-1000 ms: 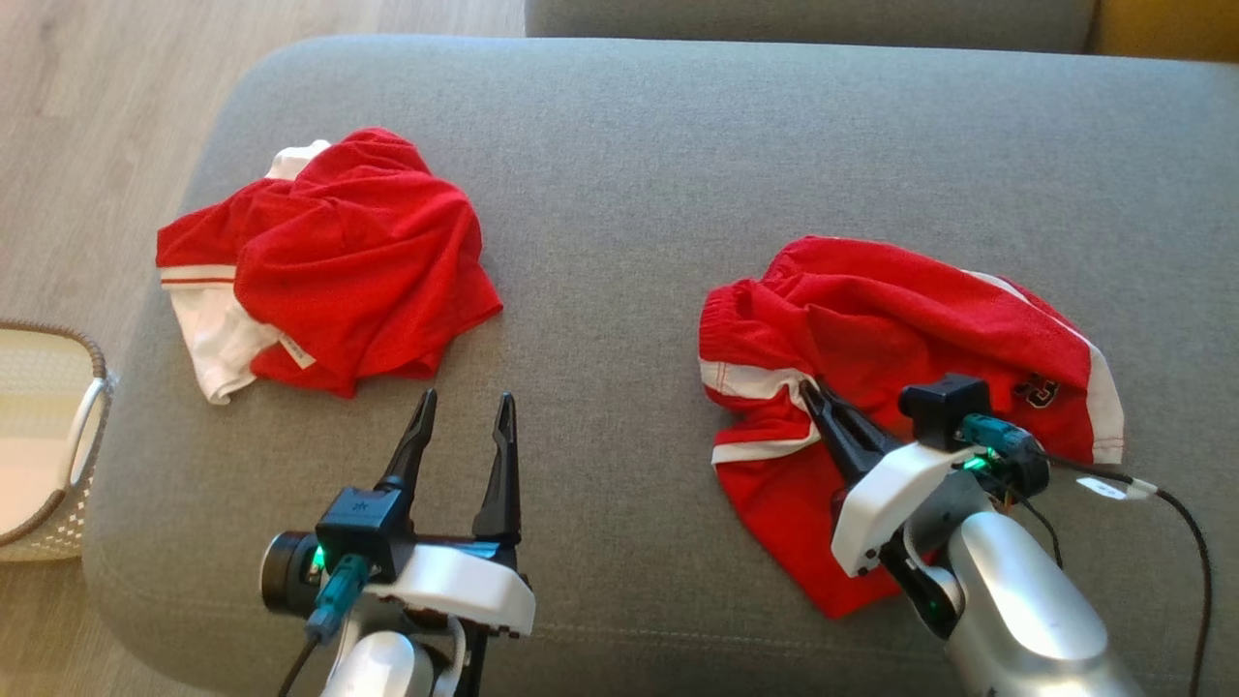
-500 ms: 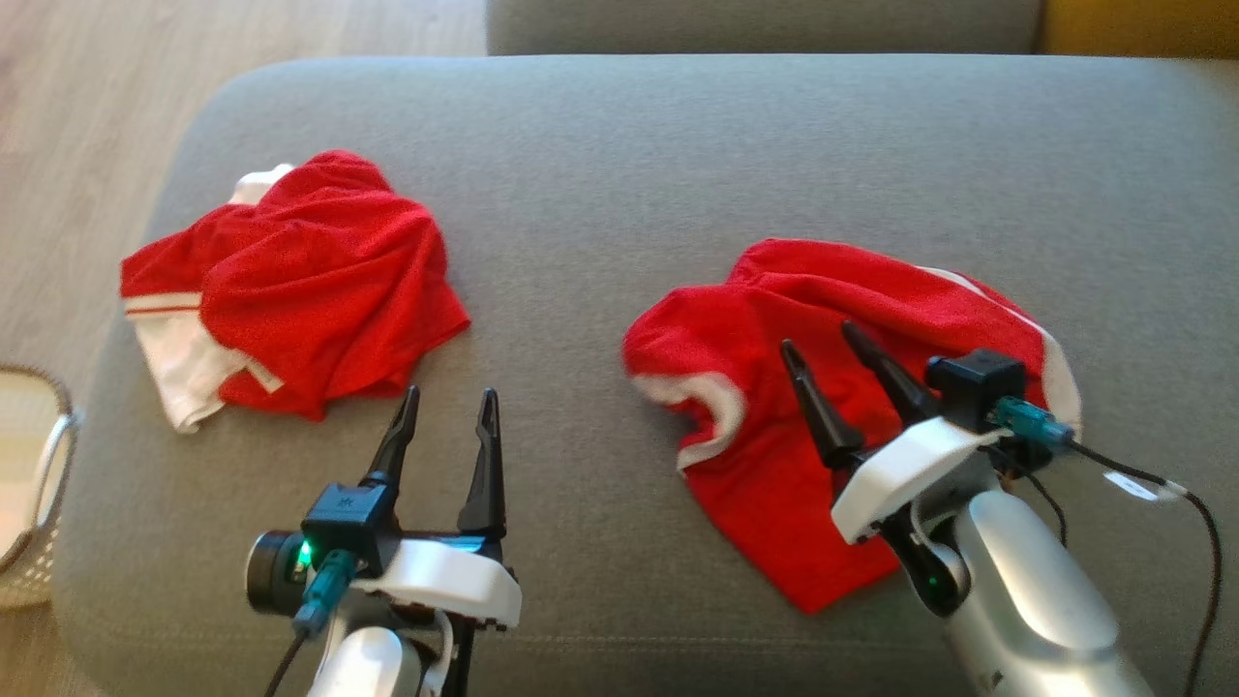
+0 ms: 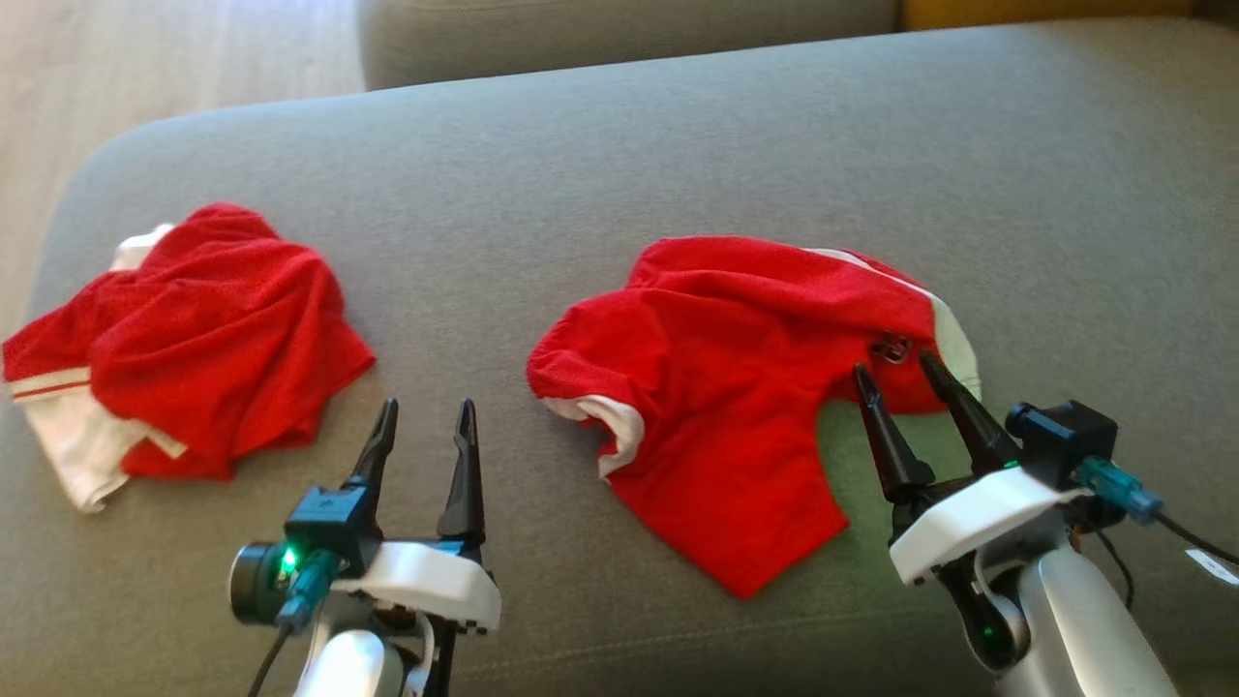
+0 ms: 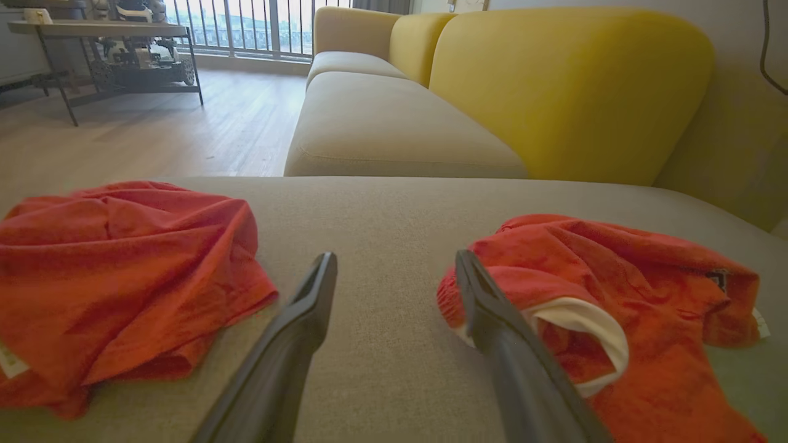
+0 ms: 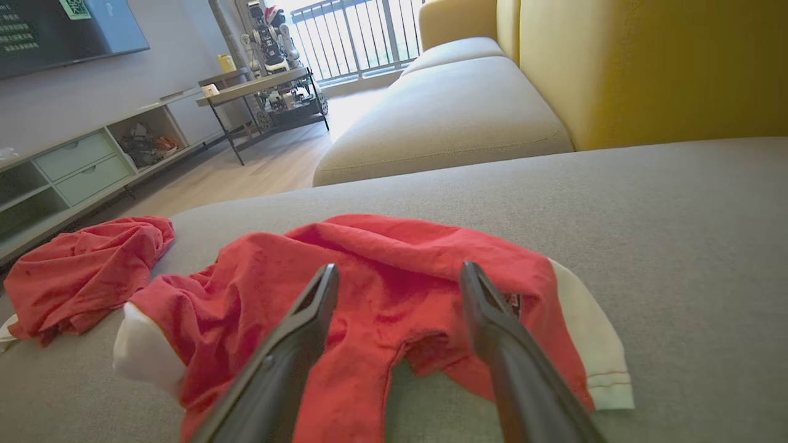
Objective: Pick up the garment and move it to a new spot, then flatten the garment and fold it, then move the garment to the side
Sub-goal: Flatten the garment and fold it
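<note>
Hovers with the right gripper (image 3: 891,363) spread wide and clamped on nothing, fingertips just over the right-hand edge of the red garment (image 3: 716,387), beside its white side panel (image 3: 953,341). Holds the left gripper (image 3: 428,403) parted too, empty, above bare grey sofa cushion (image 3: 581,165), between that garment and a second red garment (image 3: 203,329) lying well apart to the left. Finds the task's garment in a rumpled heap near the cushion's middle, with one white-trimmed hem (image 3: 619,431) turned outward, doubled over itself, not yet flattened or folded. Probably needs to pinch two corners and pull them apart next. Risks nipping several layers at once in so bunched a pile, and so dragging the whole lump instead of spreading it. Risks losing thin, slick-looking mesh from narrow fingertips under tension. Could dig into the soft upholstery when reaching low for an edge. Could also tug the lower point over the cushion's near edge, close by already.
</note>
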You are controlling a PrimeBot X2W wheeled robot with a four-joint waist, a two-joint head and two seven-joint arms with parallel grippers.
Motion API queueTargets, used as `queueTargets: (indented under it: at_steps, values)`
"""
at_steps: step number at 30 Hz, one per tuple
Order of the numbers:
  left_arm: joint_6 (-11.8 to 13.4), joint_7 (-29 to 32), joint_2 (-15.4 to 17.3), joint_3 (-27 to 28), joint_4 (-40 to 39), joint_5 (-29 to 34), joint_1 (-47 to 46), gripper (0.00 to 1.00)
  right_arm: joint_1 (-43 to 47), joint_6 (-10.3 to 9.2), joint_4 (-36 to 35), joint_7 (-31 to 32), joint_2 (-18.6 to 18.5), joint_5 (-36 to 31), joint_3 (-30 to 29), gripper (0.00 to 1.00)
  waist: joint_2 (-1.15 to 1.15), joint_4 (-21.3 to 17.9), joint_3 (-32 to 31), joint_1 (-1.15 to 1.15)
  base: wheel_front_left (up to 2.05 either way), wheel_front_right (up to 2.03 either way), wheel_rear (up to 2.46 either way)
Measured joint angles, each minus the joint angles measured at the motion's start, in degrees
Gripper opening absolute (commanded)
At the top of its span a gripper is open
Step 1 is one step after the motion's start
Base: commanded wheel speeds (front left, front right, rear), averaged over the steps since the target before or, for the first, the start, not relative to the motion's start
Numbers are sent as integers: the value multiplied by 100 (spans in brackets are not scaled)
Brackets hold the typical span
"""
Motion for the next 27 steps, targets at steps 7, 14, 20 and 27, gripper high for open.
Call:
queueTargets:
  at_steps: [7, 14, 20, 27]
  values:
    - [-247, 0, -3, -159, 732, -218, -278, 100, 63, 0, -281, 71, 13, 1, -12, 100, 0, -364, 127, 0, 0, 0, 0]
    - [-296, 0, -19, -468, 1671, -546, -934, 100, 53, 0, -441, 93, 18, 0, 14, 100, 0, -577, 311, 0, 0, 0, 0]
    - [-296, 1, -23, -695, 2369, -782, -1326, 100, 46, 0, -458, 92, 20, -1, 19, 100, 0, -681, 425, 0, 0, 0, 0]
    - [-290, 1, -25, -906, 2822, -1114, -1679, 100, 41, 0, -480, 92, 22, -3, 24, 100, 0, -773, 511, 1, 0, 0, 0]
